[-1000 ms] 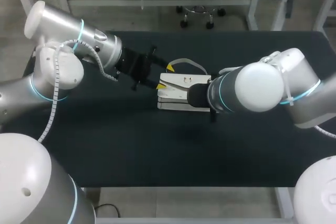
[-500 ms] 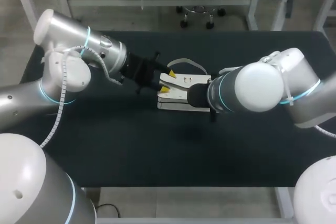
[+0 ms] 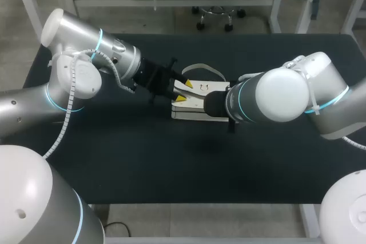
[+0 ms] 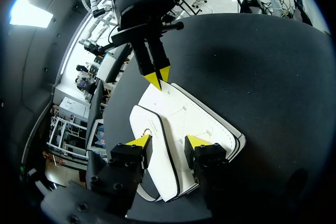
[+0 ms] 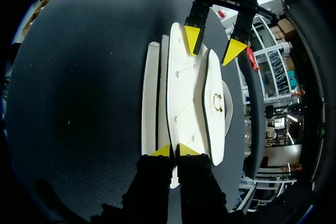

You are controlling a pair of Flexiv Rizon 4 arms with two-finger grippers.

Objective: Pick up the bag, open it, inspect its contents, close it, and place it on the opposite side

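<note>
White quilted bag point(image 3: 197, 104) lies flat in the middle of the black table point(image 3: 114, 164), its long axis running left to right and its clasp flap point(image 5: 214, 103) on the far side. The right gripper point(image 5: 176, 150) pinches the bag's right end. The left gripper point(image 3: 183, 91), spread, straddles its left end.

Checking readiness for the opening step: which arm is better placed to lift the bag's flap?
Left. The left gripper is open, with its fingers on either side of the flap edge by the clasp. The right gripper is shut on the opposite edge of the bag, apparently steadying it.
</note>
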